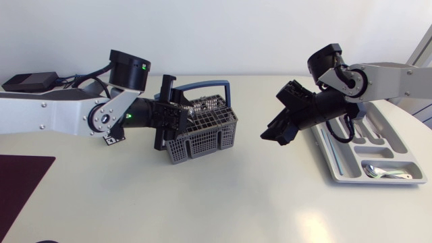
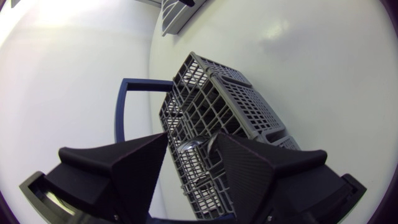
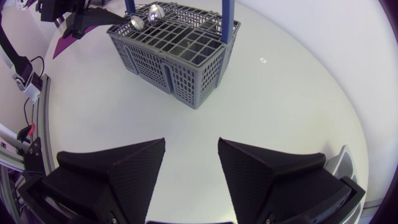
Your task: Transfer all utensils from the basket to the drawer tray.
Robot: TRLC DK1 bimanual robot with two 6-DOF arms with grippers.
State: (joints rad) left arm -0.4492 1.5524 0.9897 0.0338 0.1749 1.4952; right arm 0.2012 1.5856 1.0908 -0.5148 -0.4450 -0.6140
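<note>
The grey wire basket [image 1: 202, 135] with a blue handle stands left of the table's middle. Two spoons [image 1: 202, 104] stand in it, bowls up. My left gripper [image 1: 181, 116] is at the basket's left end. In the left wrist view this gripper [image 2: 191, 135] is open, with a spoon bowl [image 2: 189, 148] between its fingers over the basket [image 2: 230, 99]; I see a gap on one side. My right gripper [image 1: 271, 113] hangs open and empty between the basket and the drawer tray [image 1: 331, 162]. Some spoons lie in the tray's near compartment. The right wrist view shows the basket [image 3: 180, 56] and spoons [image 3: 138, 22] ahead of the right gripper [image 3: 191, 142].
A dark maroon mat [image 1: 20, 175] lies at the table's front left. A black box [image 1: 27, 81] with cables sits at the back left. Bare table lies between the basket and the tray.
</note>
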